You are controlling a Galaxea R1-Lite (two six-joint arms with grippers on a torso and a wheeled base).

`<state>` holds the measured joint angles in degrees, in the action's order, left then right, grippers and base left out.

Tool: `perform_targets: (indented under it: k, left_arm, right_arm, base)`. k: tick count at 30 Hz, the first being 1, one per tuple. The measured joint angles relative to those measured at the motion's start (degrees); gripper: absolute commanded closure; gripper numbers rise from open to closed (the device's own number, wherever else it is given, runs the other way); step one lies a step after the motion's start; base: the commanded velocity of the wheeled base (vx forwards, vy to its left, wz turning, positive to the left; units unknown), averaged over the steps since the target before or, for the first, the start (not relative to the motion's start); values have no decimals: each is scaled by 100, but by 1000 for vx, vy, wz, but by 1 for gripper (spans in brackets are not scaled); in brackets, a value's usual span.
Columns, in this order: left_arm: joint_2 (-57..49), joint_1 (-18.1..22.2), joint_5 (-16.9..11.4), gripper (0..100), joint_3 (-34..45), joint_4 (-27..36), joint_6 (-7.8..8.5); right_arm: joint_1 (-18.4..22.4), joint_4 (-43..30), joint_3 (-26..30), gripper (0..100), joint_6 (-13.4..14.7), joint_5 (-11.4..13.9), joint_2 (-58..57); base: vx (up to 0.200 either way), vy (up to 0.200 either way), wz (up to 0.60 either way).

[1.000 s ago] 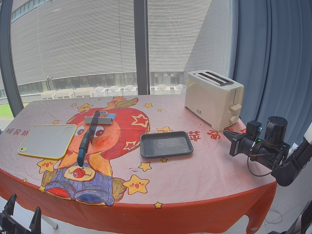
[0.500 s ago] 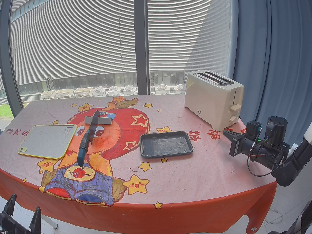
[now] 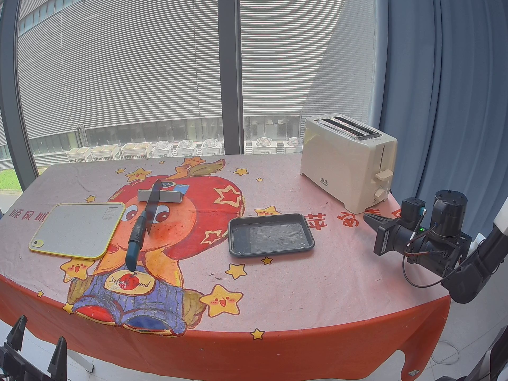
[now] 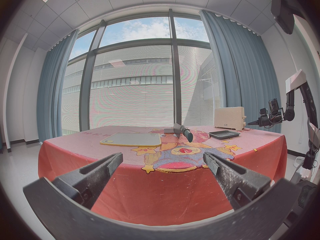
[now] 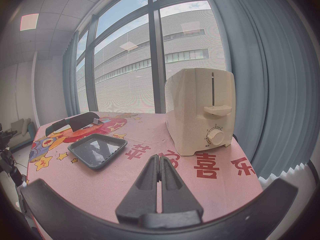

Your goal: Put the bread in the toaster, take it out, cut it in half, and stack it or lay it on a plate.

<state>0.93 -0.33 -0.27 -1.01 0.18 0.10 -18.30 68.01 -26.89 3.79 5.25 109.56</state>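
Held out in front of the table's front-left edge, left gripper (image 3: pixel 41 330) has its fingers spread apart with nothing between them. On the table (image 3: pixel 317 292), left to right: one yellow-rimmed cutting board (image 3: pixel 76 229); just beside it one knife (image 3: pixel 142 223), teal handle toward the front, blade tip propped on one small grey block (image 3: pixel 160 195); one dark rectangular tray (image 3: pixel 271 234) near the middle; one cream toaster (image 3: pixel 346 161) at the back right, two slots on top, lever (image 5: pixel 217 109) and dial (image 5: pixel 215 137) on the end facing the right gripper (image 5: pixel 159 159). That gripper hovers by the table's right edge, near the toaster but apart from it, fingers pressed together and holding nothing. Table wears a pink-orange cartoon cloth (image 3: pixel 174 223). Big window (image 3: pixel 132 54) behind, blue curtain (image 3: pixel 450 80) at right.
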Motion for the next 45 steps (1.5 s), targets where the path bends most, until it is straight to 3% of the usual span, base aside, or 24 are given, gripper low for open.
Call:
perform_targets:
  k: [27, 40, 45]
  left_arm:
    - [0, 0, 0, 0, 0, 0, 0]
    - [0, 0, 0, 0, 0, 0, 0]
    - [0, -5, 0, 0, 0, 0, 0]
  right_arm:
    - [297, -55, -130, 100, 77, 27, 210]
    - [402, -55, -201, 100, 111, 130, 229]
    - [435, -52, -199, 100, 178, 336, 233]
  base:
    - [0, 0, 0]
    - [0, 0, 0]
    - [0, 0, 0]
